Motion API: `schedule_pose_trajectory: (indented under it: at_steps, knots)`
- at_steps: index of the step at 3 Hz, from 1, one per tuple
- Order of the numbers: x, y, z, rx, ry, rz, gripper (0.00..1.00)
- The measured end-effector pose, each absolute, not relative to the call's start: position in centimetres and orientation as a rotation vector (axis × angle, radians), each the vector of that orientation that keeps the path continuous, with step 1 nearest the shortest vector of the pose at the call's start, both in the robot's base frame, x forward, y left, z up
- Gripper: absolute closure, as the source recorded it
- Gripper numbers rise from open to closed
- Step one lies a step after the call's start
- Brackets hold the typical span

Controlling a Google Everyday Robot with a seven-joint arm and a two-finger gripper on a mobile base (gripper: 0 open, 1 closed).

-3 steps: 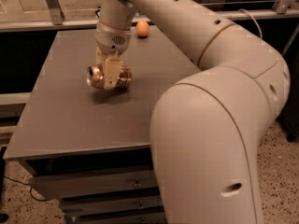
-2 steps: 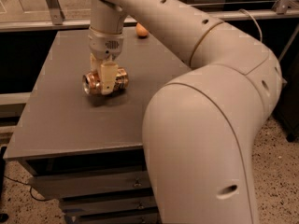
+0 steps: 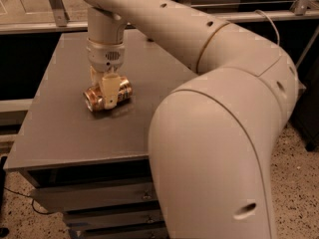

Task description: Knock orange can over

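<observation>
The orange can point(image 3: 124, 88) lies on its side on the grey table point(image 3: 65, 133), left of centre, its silver end facing front left. My gripper point(image 3: 102, 90) comes straight down from above and straddles the can's middle. One pale finger point(image 3: 109, 92) is in front of the can and the other behind it. The gripper is opening around the can, and part of the can's body is hidden behind the front finger.
My large white arm point(image 3: 214, 133) fills the right half of the view and hides the table's right side. A metal rail point(image 3: 30, 26) runs behind the table. Drawers point(image 3: 89, 198) sit under the tabletop, and speckled floor point(image 3: 299, 183) lies to the right.
My gripper and the can have shifted together to the left and toward the front of the table. The can stays on its side.
</observation>
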State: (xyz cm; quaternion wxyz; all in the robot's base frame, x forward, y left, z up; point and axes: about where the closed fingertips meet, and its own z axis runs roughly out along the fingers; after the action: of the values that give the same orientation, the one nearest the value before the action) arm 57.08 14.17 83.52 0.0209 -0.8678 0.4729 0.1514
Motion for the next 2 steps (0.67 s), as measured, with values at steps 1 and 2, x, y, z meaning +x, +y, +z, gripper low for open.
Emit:
schedule_pose_trajectory:
  at_steps: [1, 2]
  knots:
    - [56.45, 14.25, 83.23, -2.705, 1.463, 0.476, 0.13]
    - [56.05, 14.23, 83.08, -2.715, 1.461, 0.483, 0.0]
